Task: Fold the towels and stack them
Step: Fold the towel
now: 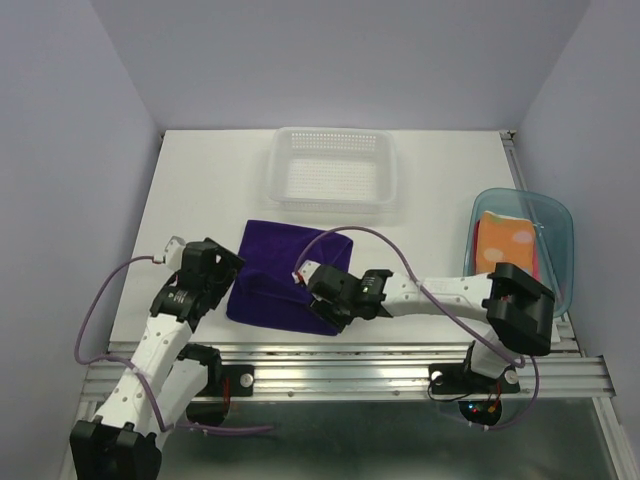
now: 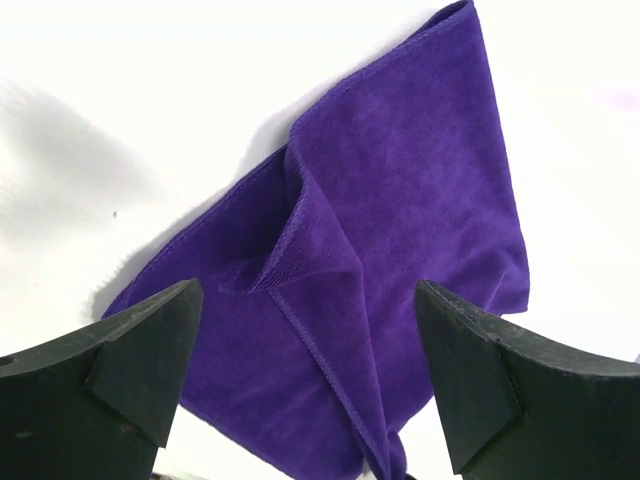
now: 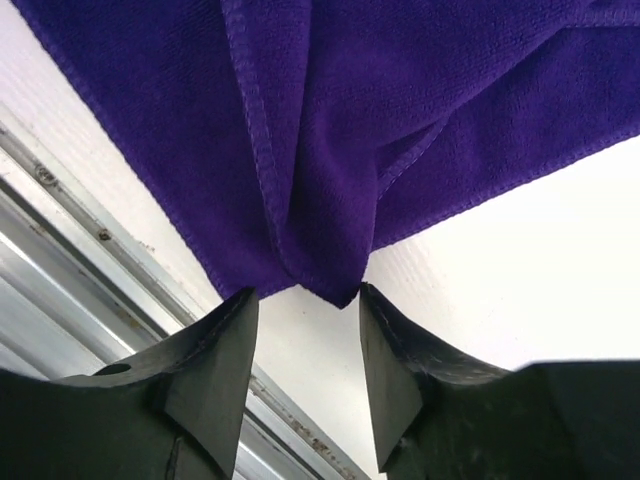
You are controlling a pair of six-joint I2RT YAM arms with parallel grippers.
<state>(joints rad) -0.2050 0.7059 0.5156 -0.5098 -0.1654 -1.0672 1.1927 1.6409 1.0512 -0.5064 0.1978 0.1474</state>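
Towel, dark purple soft cloth, folded on white table near front edge, between arms; left gripper spread wide, empty, above left side; right gripper part-open, holding nothing, near corner just beyond fingertips; right arm judged nearer.

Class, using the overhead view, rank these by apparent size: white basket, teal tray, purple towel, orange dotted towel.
1 to 3, too alike to rank: white basket, teal tray, purple towel.
4, clearly smallest: orange dotted towel.
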